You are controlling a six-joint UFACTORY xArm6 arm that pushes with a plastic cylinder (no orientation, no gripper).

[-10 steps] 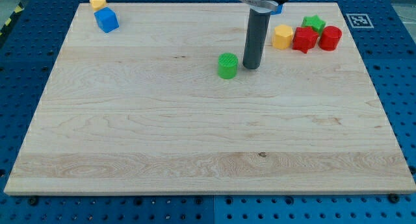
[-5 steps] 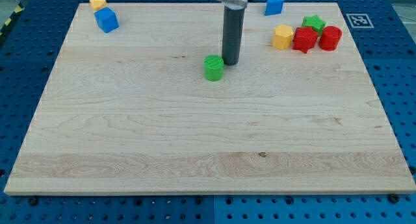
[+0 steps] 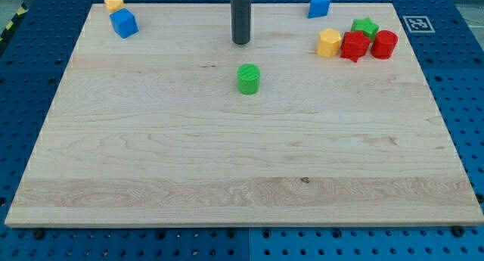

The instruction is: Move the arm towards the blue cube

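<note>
**Rod stands clear of the green cylinder, blue cube off to the upper left**

There are no jaws on this arm to be open or closed: it ends in a plain rod, and my tip (image 3: 240,42) rests on the tabletop (image 3: 227,178) near the view's top, a little left of centre. It touches nothing. The green cylinder (image 3: 248,78) sits just below it, apart from the rod, so a move leftward should not drag it along.

The blue cube (image 3: 123,23) lies well to the view's left of my tip, near the top-left corner, with a small yellow block (image 3: 113,3) just above it. The path between rod and cube looks bare, which suits a straight slide to the left.

Away on the view's right are a blue wedge-like block (image 3: 318,4) and a cluster: a yellow block (image 3: 329,43), a red block (image 3: 353,46), a red cylinder (image 3: 384,45) and a green star (image 3: 365,26).
</note>
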